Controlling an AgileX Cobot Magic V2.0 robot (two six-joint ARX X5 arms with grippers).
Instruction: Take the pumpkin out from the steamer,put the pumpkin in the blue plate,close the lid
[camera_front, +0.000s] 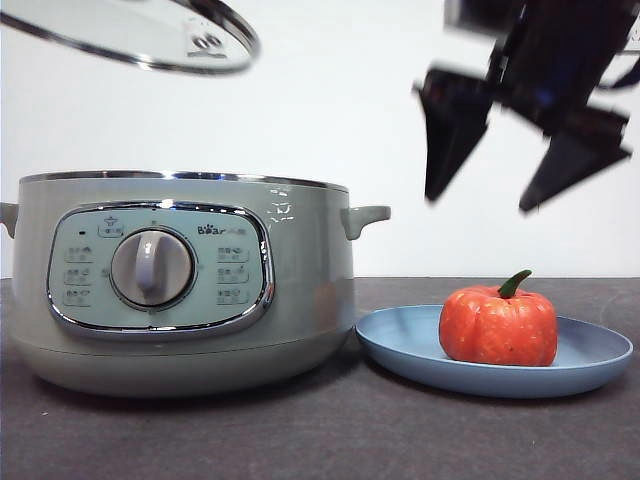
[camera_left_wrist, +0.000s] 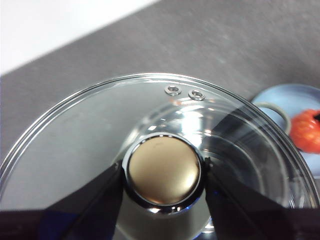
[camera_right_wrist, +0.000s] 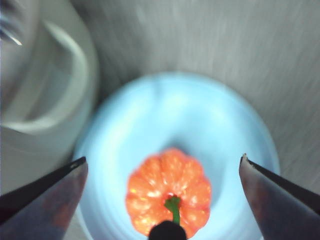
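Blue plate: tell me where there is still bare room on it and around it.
On the blue plate, bare surface lies between the pumpkin and the steamer, and a narrower strip on the pumpkin's far side. Dark table in front is bare. Above, the open right gripper crowds the pumpkin; the left gripper holds the lid over the steamer.

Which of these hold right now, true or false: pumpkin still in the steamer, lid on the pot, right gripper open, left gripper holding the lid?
1. The pumpkin sits in the steamer. False: it rests on the blue plate.
2. The lid covers the steamer. False: it is held in the air above it.
3. The right gripper is open above the pumpkin. True.
4. The left gripper is shut on the lid's knob. True.
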